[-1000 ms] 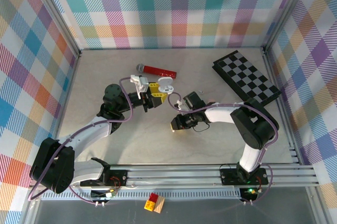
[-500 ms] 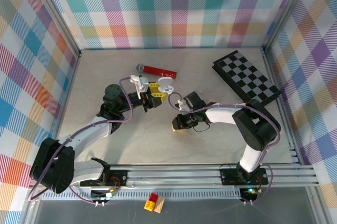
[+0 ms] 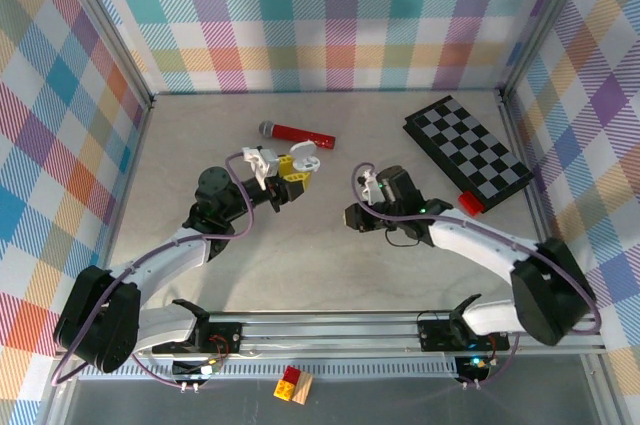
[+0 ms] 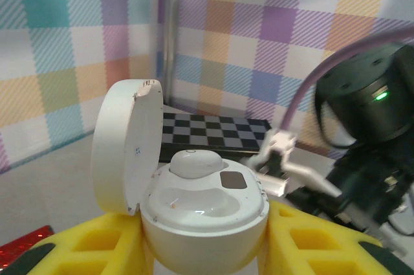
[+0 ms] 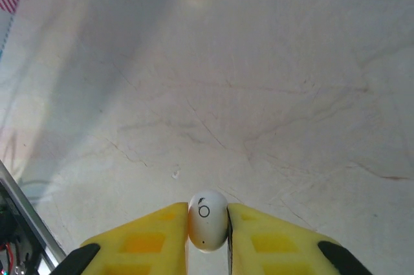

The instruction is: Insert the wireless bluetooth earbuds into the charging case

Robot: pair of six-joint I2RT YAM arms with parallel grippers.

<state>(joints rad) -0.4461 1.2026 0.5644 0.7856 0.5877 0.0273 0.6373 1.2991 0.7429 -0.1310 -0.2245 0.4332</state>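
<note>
Pinching a white earbud between its yellow pads, the right gripper is closed on it low over the table. The bud's long axis runs along the fingers, its marked face toward the wrist camera. The left gripper clamps the charging case upright, its lid swung open to the left. The left wrist view shows a second earbud seated in the far socket, with the nearer socket a bare hollow. From above, the two grippers sit apart.
</note>
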